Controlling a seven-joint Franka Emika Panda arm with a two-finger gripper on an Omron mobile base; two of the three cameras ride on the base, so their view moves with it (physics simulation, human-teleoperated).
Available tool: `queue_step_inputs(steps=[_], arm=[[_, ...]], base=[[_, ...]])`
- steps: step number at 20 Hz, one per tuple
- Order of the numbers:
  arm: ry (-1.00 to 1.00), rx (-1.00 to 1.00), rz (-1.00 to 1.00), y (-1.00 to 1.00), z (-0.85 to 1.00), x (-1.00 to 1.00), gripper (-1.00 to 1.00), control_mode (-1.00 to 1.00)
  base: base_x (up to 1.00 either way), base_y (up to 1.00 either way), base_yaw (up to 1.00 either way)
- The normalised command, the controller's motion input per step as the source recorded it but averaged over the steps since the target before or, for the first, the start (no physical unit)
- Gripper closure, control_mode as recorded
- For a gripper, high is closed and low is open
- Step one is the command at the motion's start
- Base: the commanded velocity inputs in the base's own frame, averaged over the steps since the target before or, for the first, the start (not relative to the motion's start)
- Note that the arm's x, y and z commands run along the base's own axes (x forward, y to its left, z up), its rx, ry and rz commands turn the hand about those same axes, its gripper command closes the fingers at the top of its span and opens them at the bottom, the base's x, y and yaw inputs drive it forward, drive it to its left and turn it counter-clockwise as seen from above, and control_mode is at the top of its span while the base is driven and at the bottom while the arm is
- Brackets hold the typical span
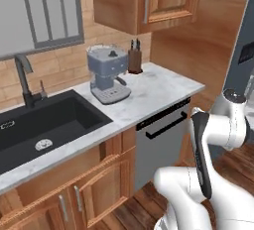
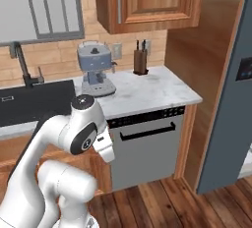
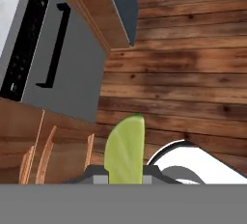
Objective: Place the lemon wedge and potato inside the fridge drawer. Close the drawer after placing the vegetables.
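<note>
The robot's arm (image 1: 218,125) is made of thick, glossy white tube-shaped segments with rounded, bulbous joint housings. In the left base view a long dark grey strip (image 1: 201,154) runs lengthwise along one white link, narrowing toward its lower end. A round, dark grey cap (image 1: 233,96) closes the top of one joint. In the right base view the same kind of cap (image 2: 82,102) tops a joint, and a dark grey disc (image 2: 81,142) with a small pale mark at its centre is set in the side of that housing.
</note>
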Motion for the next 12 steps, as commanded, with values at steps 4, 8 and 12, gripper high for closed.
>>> queue_step_inputs(steps=[4,8,12], arm=[[0.0,0.0,0.0,0.0,0.0,0.0,1.0,1.0],[0.0,0.0,0.0,0.0,0.0,0.0,1.0,1.0],[0.0,0.0,0.0,0.0,0.0,0.0,1.0,1.0]], base=[[-0.01,-1.0,-0.16],[0.0,-1.0,-0.15],[0.04,-1.0,-0.14]])
